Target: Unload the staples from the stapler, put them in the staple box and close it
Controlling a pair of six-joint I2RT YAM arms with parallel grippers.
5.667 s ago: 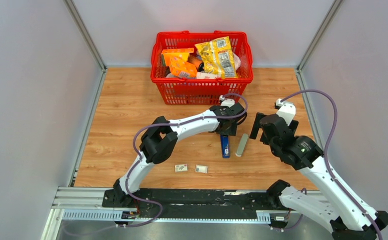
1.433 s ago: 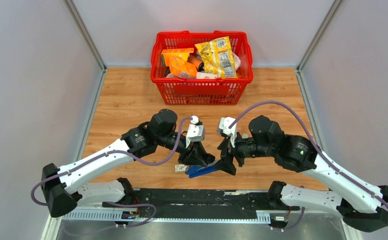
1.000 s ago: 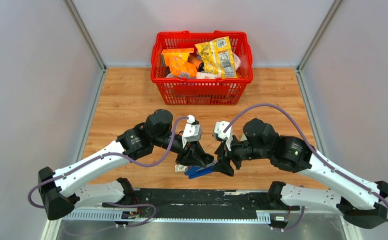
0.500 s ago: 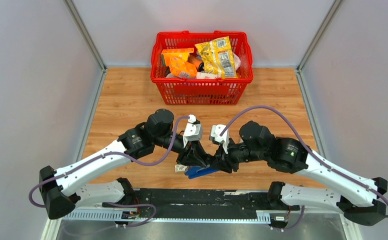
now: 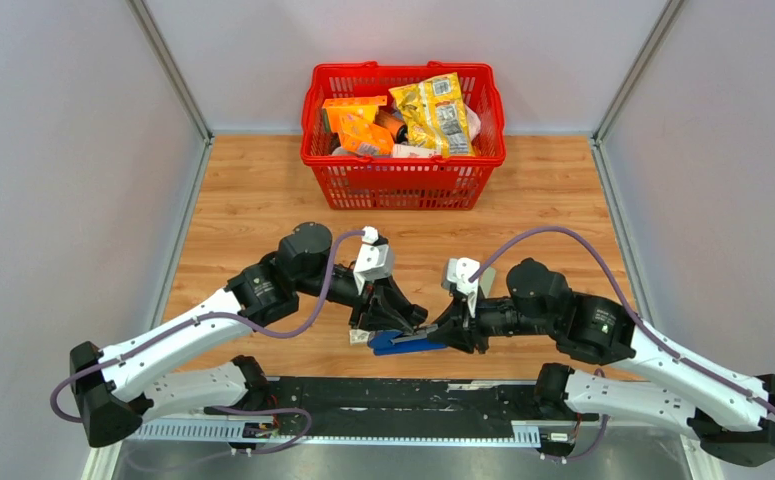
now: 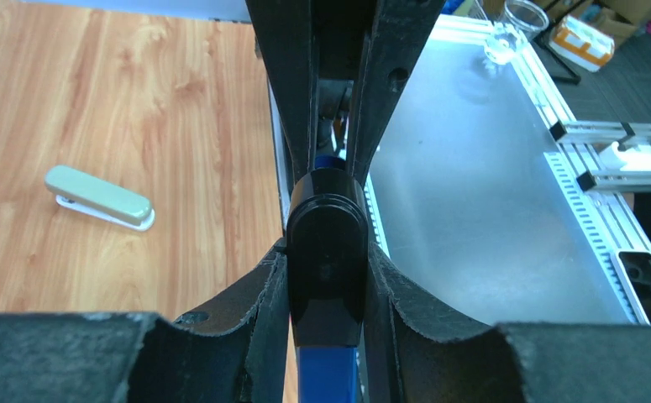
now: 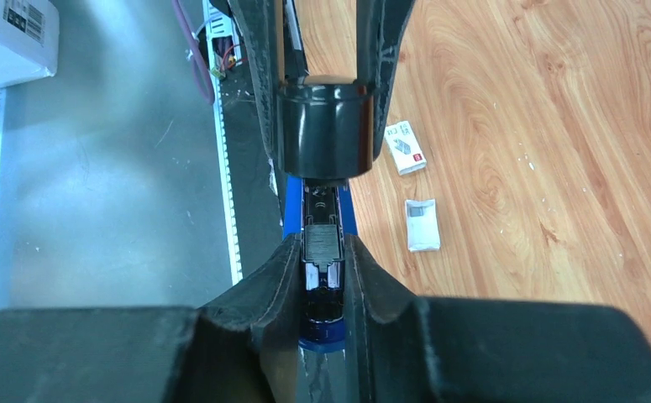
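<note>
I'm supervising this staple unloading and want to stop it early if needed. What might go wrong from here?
1. The blue stapler hangs between left gripper and right gripper by the table's near edge; freed staples may drop into the metal frame.
2. The left gripper pinches only its rounded black end, so it could slip or twist.

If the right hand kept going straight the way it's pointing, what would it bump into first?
Probably the black end of the blue stapler, pinched by the left hand. The right hand grips the stapler's open middle and points along it at that end; how near is unclear.
</note>
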